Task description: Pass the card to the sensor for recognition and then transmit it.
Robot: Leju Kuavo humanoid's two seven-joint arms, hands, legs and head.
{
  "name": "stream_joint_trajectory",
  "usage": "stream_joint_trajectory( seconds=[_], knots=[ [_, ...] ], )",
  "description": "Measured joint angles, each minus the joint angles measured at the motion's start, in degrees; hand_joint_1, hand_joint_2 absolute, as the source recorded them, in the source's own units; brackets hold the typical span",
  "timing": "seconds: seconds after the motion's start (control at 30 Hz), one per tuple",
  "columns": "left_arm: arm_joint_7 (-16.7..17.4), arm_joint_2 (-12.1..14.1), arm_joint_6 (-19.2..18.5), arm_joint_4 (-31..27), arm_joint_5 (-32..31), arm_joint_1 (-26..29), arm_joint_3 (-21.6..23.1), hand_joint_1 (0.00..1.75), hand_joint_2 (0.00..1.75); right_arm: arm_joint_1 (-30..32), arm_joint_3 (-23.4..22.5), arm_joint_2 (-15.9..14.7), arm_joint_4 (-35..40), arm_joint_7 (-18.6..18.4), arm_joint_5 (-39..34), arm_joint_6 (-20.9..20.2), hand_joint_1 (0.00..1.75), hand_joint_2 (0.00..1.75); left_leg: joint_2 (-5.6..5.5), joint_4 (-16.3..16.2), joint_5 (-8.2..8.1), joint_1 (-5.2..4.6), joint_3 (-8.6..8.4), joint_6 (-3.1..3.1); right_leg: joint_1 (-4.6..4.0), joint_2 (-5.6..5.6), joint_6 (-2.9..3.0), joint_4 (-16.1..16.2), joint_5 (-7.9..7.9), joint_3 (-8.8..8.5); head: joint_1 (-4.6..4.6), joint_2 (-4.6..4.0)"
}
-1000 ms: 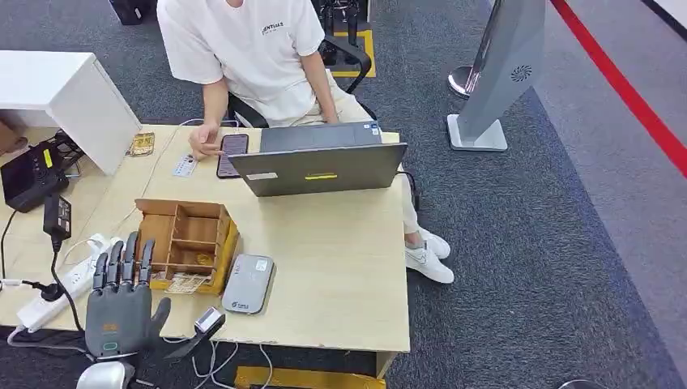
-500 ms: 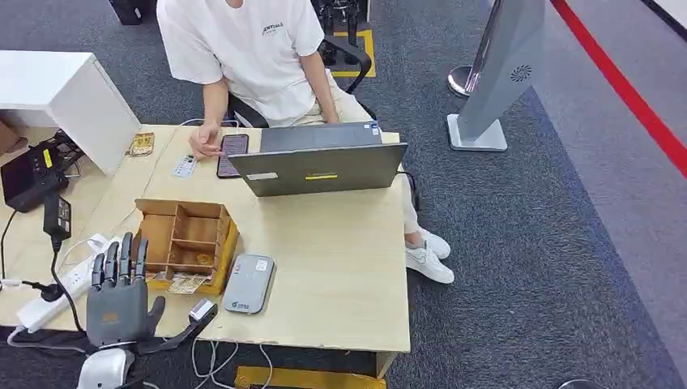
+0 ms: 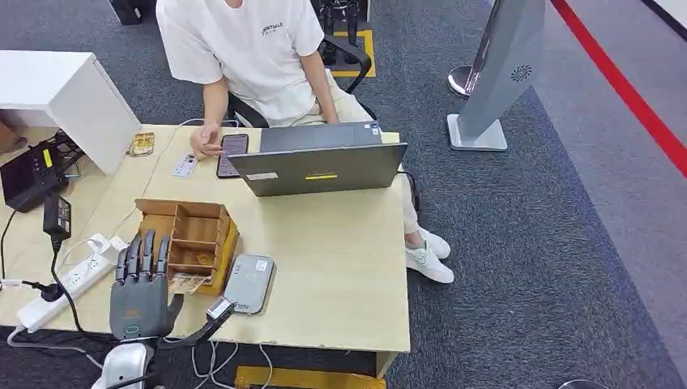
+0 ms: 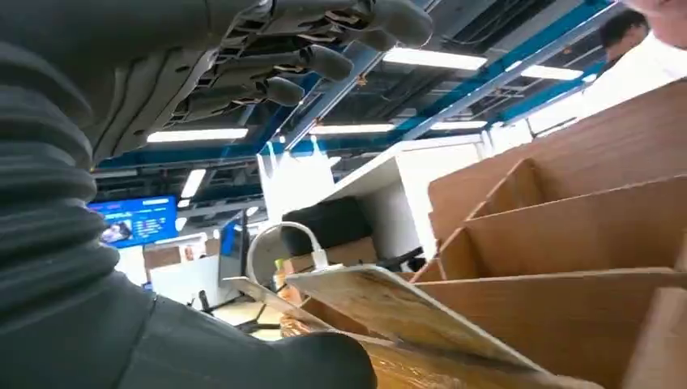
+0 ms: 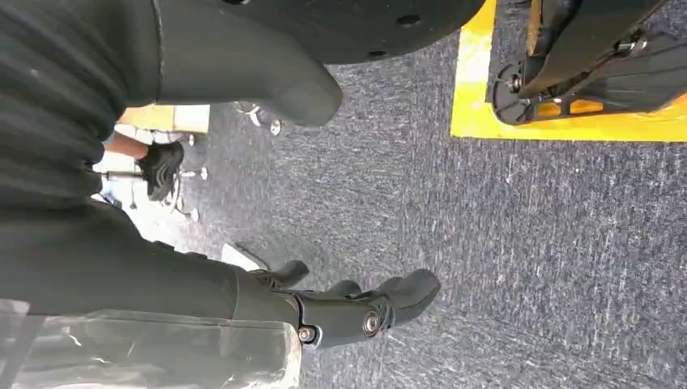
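L hand [image 3: 142, 292]: we see fingers straight & apart, holding nothing, by wooden organizer [image 3: 188, 241] | card [image 3: 187, 283] at its front | R hand [image 5: 356, 312]: fingers extended, nothing held | sensor [image 3: 248, 283] beside.

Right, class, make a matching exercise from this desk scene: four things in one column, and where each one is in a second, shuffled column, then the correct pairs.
Things:
1. laptop
2. wooden organiser box
3. grey card reader
4. left hand

Places:
A. flat near the table's front edge, beside the box
B. open-fingered, over the table's front left part
C. in front of the seated person
D. between the power strip and the card reader

Pairs: 1-C, 2-D, 3-A, 4-B
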State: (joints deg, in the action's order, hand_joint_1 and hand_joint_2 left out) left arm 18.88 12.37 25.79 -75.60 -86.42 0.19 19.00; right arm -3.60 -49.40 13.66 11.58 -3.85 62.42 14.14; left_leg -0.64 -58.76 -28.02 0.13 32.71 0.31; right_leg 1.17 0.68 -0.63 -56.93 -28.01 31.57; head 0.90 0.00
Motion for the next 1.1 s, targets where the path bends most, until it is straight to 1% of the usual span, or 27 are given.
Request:
stream_joint_trajectory(
  seconds=[0.17, 0.3, 0.33, 0.37, 0.47, 0.57, 1.0, 1.1],
  knots=[
    [0.07, 0.81, 0.83, 0.61, 0.0, -0.17, 2.12, 0.0, 1.75, 0.0, 0.0, 0.0, -0.02, 0.04, 0.02, 0.0, 0.0, 1.75, 0.0, 0.0, 0.0, 0.0, 0.0, 0.0, -0.01, 0.0, 0.0, 0.0, 0.0, 0.0, -0.02, 0.0],
    [0.06, 1.18, 1.31, 0.66, 0.0, -0.13, 2.8, 0.0, 1.75, 0.0, 0.0, 0.02, -0.02, 0.04, 0.39, 0.0, 0.0, 1.75, 0.0, 0.0, 0.0, 0.01, 0.0, 0.0, -0.01, 0.0, 0.0, -0.01, 0.0, 0.0, 0.0, 0.0],
    [0.09, 1.27, 1.31, 0.66, 0.0, -0.12, 2.88, 0.07, 1.75, 0.0, 0.0, 0.02, -0.02, 0.04, 0.53, 0.0, 0.0, 1.75, 0.0, 0.0, 0.0, 0.01, 0.0, 0.0, -0.01, 0.0, 0.0, -0.01, 0.0, 0.0, -0.02, 0.0],
    [0.09, 1.31, 1.29, 0.66, 0.0, -0.12, 2.99, 1.75, 1.75, 0.0, 0.0, 0.02, -0.04, 0.04, 0.63, 0.0, 0.0, 1.75, 0.0, 0.0, 0.0, 0.01, 0.0, 0.0, -0.01, 0.0, 0.0, -0.01, 0.0, 0.0, 0.0, 0.0],
    [-0.52, 1.42, 1.2, 0.66, 0.0, -0.02, 3.3, 1.75, 1.75, 0.0, 0.0, 0.02, -0.04, 0.04, 0.7, 0.0, 0.0, 1.75, 0.0, 0.0, 0.0, 0.01, 0.0, 0.0, -0.01, 0.0, 0.0, -0.01, 0.0, -0.01, 0.0, 0.0],
    [-2.78, 1.25, 0.48, 0.66, 0.0, 0.23, 3.3, 1.75, 1.75, 0.0, 0.0, 0.02, -0.04, 0.04, 0.7, 0.0, 0.0, 1.75, 0.0, 0.0, 0.0, 0.0, 0.01, 0.0, 0.0, 0.0, 0.0, 0.0, 0.0, -0.01, 0.0, 0.0],
    [-3.32, 0.94, 0.13, 0.66, 0.0, 0.59, 3.28, 1.75, 1.75, 0.0, 0.0, 0.04, -0.07, 0.04, 0.7, 0.0, 0.0, 1.75, 0.0, 0.0, 0.0, 0.01, 0.0, 0.0, -0.01, -0.01, 0.0, -0.01, 0.0, -0.01, 0.0, 0.0],
    [-4.53, 0.61, -0.09, 0.66, 0.0, 0.59, 2.99, 1.75, 1.75, 0.0, 0.0, 0.04, -0.07, 0.04, 0.61, 0.0, 0.0, 1.75, 0.0, 0.0, 0.0, 0.0, 0.0, 0.0, 0.0, -0.01, 0.0, -0.01, 0.0, -0.01, 0.0, 0.0]
  ],
)
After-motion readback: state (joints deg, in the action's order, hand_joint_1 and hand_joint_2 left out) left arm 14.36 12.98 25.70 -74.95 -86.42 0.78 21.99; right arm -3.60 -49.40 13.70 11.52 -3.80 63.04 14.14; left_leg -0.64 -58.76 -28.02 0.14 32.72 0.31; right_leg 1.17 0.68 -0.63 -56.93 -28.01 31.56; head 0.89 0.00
